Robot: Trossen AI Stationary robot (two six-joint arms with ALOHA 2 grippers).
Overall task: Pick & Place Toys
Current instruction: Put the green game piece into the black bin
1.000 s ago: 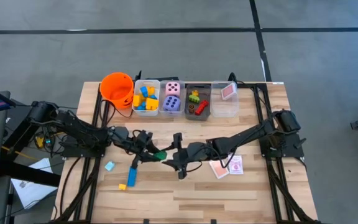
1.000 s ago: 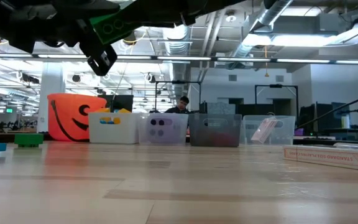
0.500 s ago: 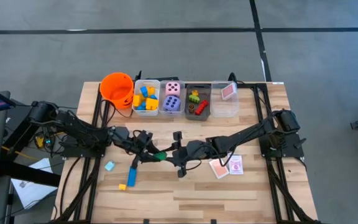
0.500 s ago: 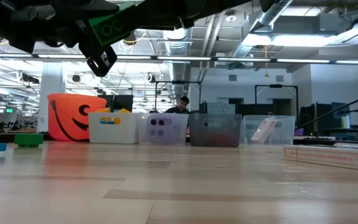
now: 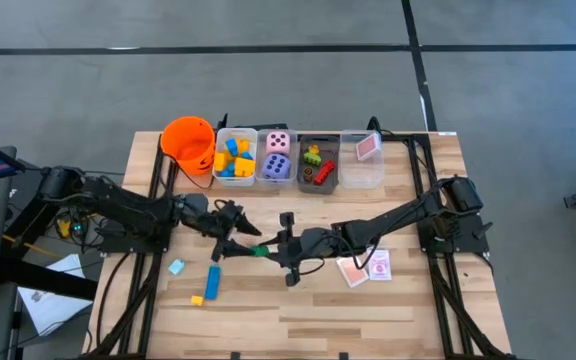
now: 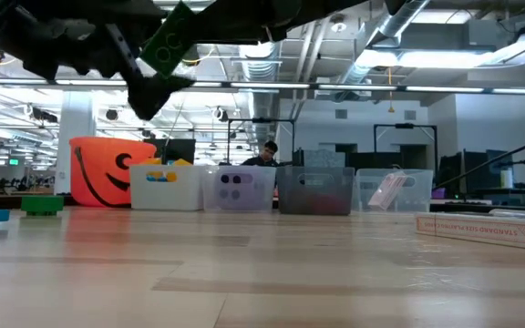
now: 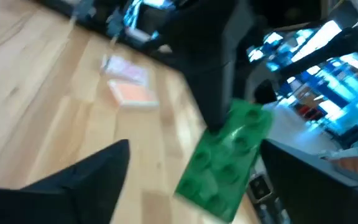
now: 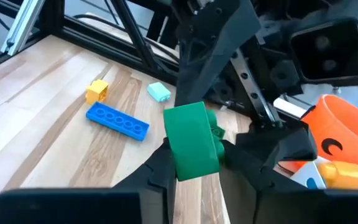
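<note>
A green building block [image 5: 257, 250] hangs above the middle of the table, with my right gripper [image 5: 270, 250] shut on it from the right. My left gripper [image 5: 232, 234] stands open just left of the block, one finger [image 7: 82, 183] to each side of it and apart from it. A long blue block [image 5: 213, 275], a yellow block [image 5: 200, 296] and a pale blue piece [image 5: 176, 266] lie flat on the table near the left. Two pink-white cards [image 5: 364, 268] lie flat under the right arm. My right gripper pinches the green block [image 8: 191, 140] between its two fingers [image 8: 161, 167], one on each broad side, at the block's right-hand end. The fingers come about level from the table's right. The block is lifted clear of the table and sits tilted [image 6: 169, 46].
Along the far edge stand an orange bucket [image 5: 188, 142], a bin of yellow and blue blocks [image 5: 234, 157], a bin with two dice [image 5: 276, 155], a grey bin [image 5: 318, 162] and a clear bin holding a card [image 5: 362, 158]. Bare wood lies along the near edge.
My left gripper has opened, let go of the green block and drawn back a little toward the table's left edge. My right gripper has shut on the block and taken it over. The block stays in the air and has tipped to a steeper slant.
</note>
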